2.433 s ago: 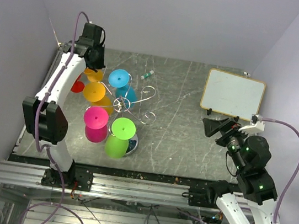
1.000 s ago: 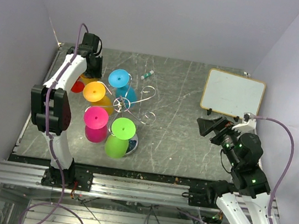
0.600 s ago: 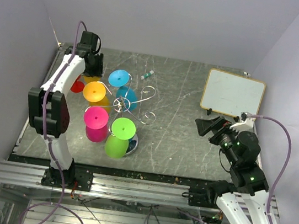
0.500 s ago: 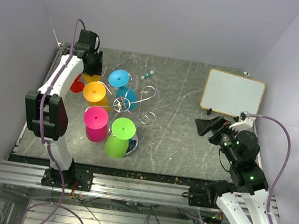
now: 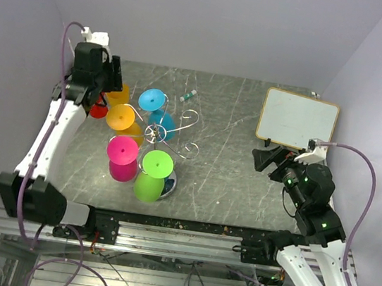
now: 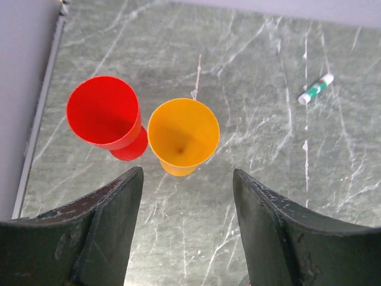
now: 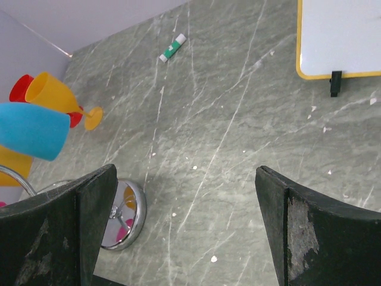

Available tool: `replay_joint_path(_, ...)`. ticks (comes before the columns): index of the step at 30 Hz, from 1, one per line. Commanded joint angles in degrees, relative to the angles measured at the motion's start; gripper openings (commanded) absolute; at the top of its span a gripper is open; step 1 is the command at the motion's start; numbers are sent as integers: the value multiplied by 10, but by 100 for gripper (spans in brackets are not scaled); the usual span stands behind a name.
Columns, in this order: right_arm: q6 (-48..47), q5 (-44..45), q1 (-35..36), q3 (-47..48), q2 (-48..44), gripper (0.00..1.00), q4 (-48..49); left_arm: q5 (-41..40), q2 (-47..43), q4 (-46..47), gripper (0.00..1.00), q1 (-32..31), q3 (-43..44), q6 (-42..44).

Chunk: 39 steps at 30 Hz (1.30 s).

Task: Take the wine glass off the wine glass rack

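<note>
Progress: partly done, by my reading. Off and upright on the grey marbled counter (image 6: pixel 262 107), far left: red plastic wine glass (image 6: pixel 104 113) and orange-yellow plastic wine glass (image 6: pixel 183 132), just beside each other; contact unclear. On the chrome wire wine glass rack (image 5: pixel 155 133), left of counter centre: orange glass (image 5: pixel 120 117), blue glass (image 5: pixel 153 99), pink glass (image 5: pixel 123 149), green glass (image 5: pixel 158 162), hung bases up. The left hand (image 6: pixel 187 176) is spread wide, empty, above the standing pair; right hand (image 7: pixel 186 173) wide, empty, well apart from the rack.

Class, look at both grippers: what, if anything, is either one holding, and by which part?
Nothing. The left gripper hangs open above the red glass and the orange glass; the right gripper is open and empty.
</note>
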Motion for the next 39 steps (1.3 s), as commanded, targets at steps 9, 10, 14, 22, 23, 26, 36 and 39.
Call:
replay_joint_path(9, -307, -214, -2, 57, 8, 100, 116, -36, -188, 167, 73, 4, -108, -16)
replay_joint_path(10, -335, -249, -2, 64, 13, 100, 124, -35, -187, 161, 72, 4, -103, -18)
replay_joint_path(14, -428, -395, -2, 103, 44, 100, 158, -30, -188, 165, 72, 4, -105, -20)
replay_joint_path(22, -635, -612, 77, 216, 139, 100, 85, -4, -182, 160, 67, 4, -100, -30)
replay_joint_path(23, -667, -628, 97, 228, 149, 100, 70, -3, -182, 159, 67, 4, -100, -31)
replay_joint_path(26, -746, -662, 153, 259, 177, 100, 31, 1, -181, 159, 67, 4, -99, -32)
replay_joint_path(36, -831, -538, 302, 313, 272, 100, 28, 6, -177, 159, 67, 10, -99, -35)
replay_joint_path(39, -847, -471, 364, 316, 289, 99, 39, 13, -174, 160, 66, 18, -99, -39)
